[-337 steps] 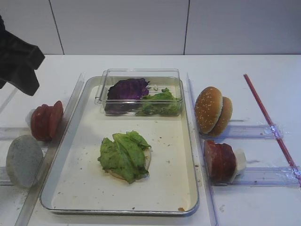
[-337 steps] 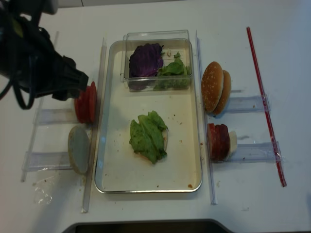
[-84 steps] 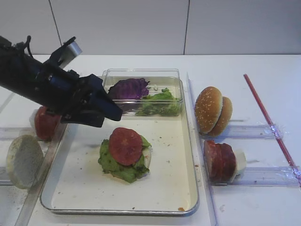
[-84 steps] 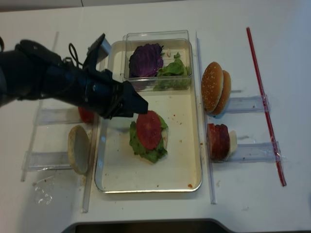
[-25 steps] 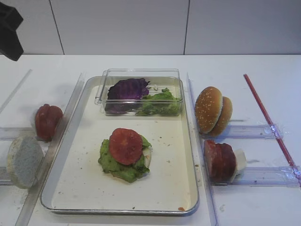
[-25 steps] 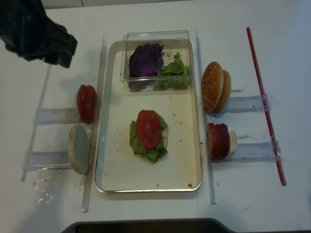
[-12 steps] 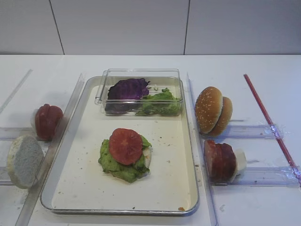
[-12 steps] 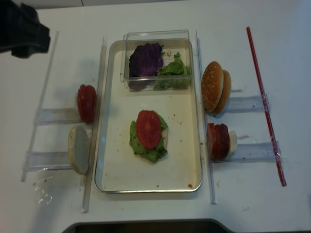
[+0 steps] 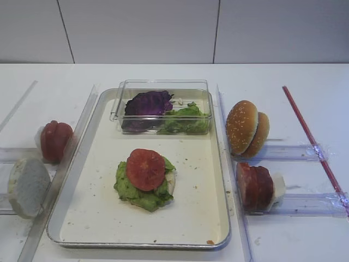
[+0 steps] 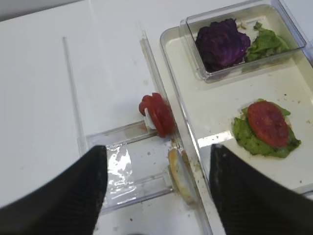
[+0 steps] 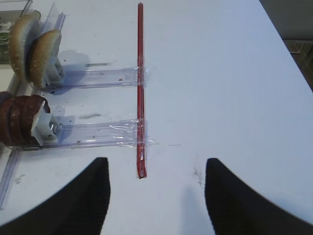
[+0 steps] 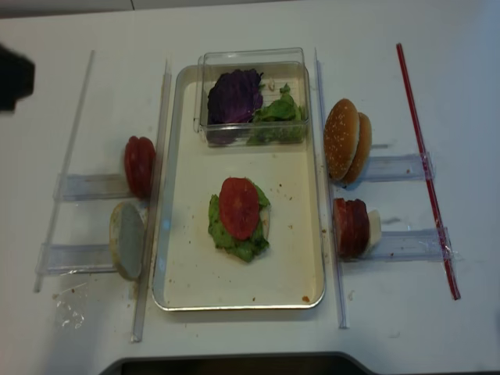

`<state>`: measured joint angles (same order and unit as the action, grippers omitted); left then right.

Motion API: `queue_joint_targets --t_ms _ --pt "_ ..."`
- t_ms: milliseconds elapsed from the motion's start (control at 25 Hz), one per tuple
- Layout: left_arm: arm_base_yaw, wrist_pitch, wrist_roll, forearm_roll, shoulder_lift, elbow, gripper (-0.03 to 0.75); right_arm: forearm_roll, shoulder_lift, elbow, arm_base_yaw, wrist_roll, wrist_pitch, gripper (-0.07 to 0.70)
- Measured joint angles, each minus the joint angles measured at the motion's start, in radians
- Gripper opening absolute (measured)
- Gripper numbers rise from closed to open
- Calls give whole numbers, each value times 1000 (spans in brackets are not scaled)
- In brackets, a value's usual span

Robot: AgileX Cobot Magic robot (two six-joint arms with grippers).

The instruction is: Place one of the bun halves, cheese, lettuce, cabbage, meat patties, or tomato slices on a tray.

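On the tray (image 9: 98, 218) a tomato slice (image 9: 145, 169) lies flat on lettuce (image 9: 131, 191) over a pale bun half (image 9: 172, 183). More tomato slices (image 9: 54, 141) and a bun half (image 9: 27, 186) stand in racks left of the tray. Bun halves (image 9: 248, 128), meat patties (image 9: 255, 186) and cheese (image 9: 278, 185) stand on the right. Cabbage (image 9: 148, 103) sits in the clear box. My left gripper (image 10: 157, 148) hangs open and empty high above the left racks. My right gripper (image 11: 156, 161) is open and empty over bare table by the red strip (image 11: 140, 98).
The clear plastic box (image 9: 161, 87) with cabbage and extra lettuce (image 9: 185, 120) occupies the tray's far end. Long clear rails (image 12: 152, 203) run along both tray sides. A dark part of the left arm (image 12: 12, 78) shows at the left edge of the realsense view.
The left arm has pulled back up and to the left, out of the exterior high view. The tomato slice it laid on the lettuce stays put.
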<state>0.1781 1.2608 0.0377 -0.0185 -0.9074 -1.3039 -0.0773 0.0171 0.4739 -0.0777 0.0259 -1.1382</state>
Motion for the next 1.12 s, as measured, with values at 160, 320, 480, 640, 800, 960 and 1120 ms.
queue_joint_targets --t_ms 160,320,480,640,800,960,1120 --pt "0 5 -21 0 122 115 433 0 0 0 0 0 0 445" --pt "0 7 -66 -8 261 225 433 0 0 0 0 0 0 445" --pt "0 13 -110 -36 398 321 433 0 0 0 0 0 0 445" --pt "0 15 -125 -41 512 384 433 0 0 0 0 0 0 445" --pt "-2 20 -129 -44 599 420 433 0 0 0 0 0 0 445" --pt "-2 21 -130 -44 670 437 433 0 0 0 0 0 0 445" --pt "-2 21 -143 -44 737 467 433 0 0 0 0 0 0 445"
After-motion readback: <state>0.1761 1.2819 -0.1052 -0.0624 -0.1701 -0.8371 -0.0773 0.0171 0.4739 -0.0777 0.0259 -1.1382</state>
